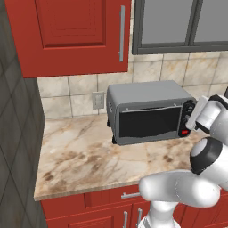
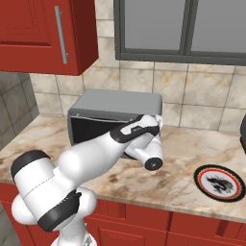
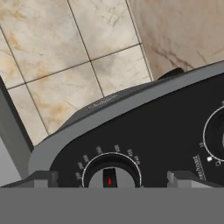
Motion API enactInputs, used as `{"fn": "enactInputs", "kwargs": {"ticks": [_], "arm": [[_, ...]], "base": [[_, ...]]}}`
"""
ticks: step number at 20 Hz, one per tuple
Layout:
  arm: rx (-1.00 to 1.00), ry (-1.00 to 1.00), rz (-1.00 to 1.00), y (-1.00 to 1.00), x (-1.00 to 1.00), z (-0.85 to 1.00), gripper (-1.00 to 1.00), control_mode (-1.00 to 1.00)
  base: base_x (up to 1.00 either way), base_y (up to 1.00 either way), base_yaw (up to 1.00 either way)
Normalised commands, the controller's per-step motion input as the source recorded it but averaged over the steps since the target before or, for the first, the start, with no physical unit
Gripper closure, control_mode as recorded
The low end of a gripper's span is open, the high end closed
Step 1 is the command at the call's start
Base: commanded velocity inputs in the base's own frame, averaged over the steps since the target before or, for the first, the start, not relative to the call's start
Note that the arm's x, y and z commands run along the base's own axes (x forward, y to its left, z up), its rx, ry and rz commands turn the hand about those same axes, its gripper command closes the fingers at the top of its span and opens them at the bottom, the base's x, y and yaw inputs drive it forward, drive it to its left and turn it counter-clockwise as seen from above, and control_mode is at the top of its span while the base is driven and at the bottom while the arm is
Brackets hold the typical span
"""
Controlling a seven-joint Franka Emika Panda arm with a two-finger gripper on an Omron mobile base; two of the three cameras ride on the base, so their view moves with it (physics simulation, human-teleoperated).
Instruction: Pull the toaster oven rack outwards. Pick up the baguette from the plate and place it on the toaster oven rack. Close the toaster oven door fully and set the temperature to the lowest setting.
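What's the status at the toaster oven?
Gripper open, fingers straddling a knob on the control strip. Toaster oven door looks shut. Plate bare, no baguette on it. Nothing blocking.

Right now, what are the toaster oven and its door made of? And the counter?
The toaster oven looks like grey metal with a dull, matte top. The toaster oven door seems to be dark glass in a thin grey frame. The counter looks like polished marble, beige with brown veins, though in this rendered kitchen it could be imitation stone.
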Motion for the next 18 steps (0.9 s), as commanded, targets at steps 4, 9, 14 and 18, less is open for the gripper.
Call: {"fn": "enactInputs", "kwargs": {"ticks": [4, 9, 14, 18], "arm": [[0.0, 0.0, 0.0, 0.0, 0.0, 0.0, -1.0, -1.0], [0.0, 0.0, 0.0, 0.0, 0.02, 0.0, -1.0, -1.0], [0.0, 0.0, 0.0, 0.0, 0.0, 0.0, -1.0, -1.0], [0.0, 0.0, 0.0, 0.0, 0.0, 0.0, -1.0, -1.0]], "base": [[0.0, 0.0, 0.0], [0.0, 0.0, 0.0], [0.0, 0.0, 0.0], [0.0, 0.0, 0.0]]}}
